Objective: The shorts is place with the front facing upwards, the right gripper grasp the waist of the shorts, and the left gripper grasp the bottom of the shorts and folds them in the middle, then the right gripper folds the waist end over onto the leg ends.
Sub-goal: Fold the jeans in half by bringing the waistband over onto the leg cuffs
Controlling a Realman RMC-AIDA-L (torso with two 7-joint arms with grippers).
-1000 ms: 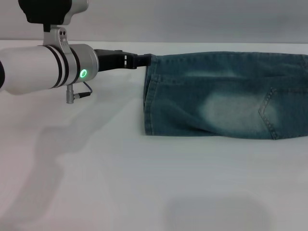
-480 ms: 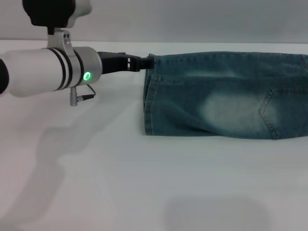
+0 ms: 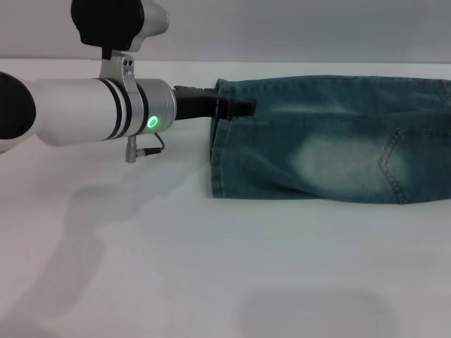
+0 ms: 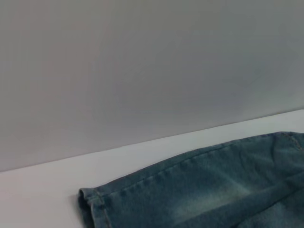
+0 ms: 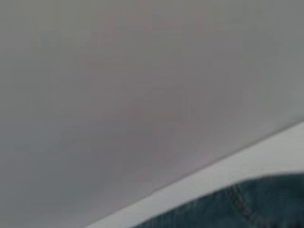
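Observation:
The blue denim shorts point(image 3: 331, 141) lie flat across the white table, running off the head view's right edge, so the waist is out of view. The bottom of the shorts point(image 3: 214, 162) is the straight stitched hem at their left end. My left gripper point(image 3: 243, 108), a black claw on the white arm with a green ring light point(image 3: 151, 122), reaches over the hem's far corner and lies above the denim. The left wrist view shows that hem corner point(image 4: 88, 202) and the leg point(image 4: 204, 190). A strip of denim point(image 5: 247, 204) shows in the right wrist view. My right gripper is out of view.
The white table point(image 3: 211, 267) stretches bare in front of and to the left of the shorts. A grey wall point(image 3: 282, 28) rises just behind the table's far edge, close to the shorts' far side.
My left arm has moved right; its claw went from hovering above the hem's far corner to reaching past the hem over the denim. The shorts have not shifted.

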